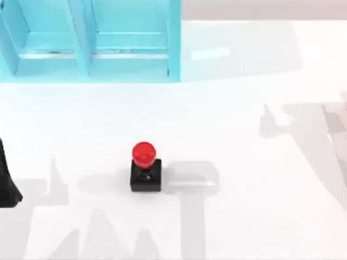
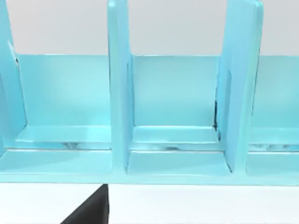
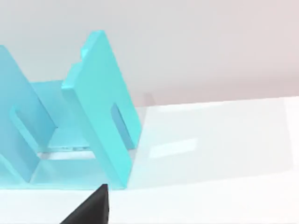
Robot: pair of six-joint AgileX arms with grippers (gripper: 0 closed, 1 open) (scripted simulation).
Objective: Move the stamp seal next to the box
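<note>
The stamp seal [image 1: 145,167], a black square block with a glossy red knob, stands upright on the white table a little left of centre in the top view. The box [image 1: 92,40] is a light blue open rack with dividers at the table's back left; it also shows close up in the left wrist view [image 2: 173,116] and at an angle in the right wrist view [image 3: 98,107]. My left gripper [image 1: 7,179] is a dark shape at the table's left edge, well apart from the stamp. A black part of my right gripper [image 3: 88,209] shows in the right wrist view.
The white table [image 1: 255,216] stretches to the right of the stamp and in front of the box, with only arm shadows on it. A bare grey wall [image 3: 210,46] rises behind the table.
</note>
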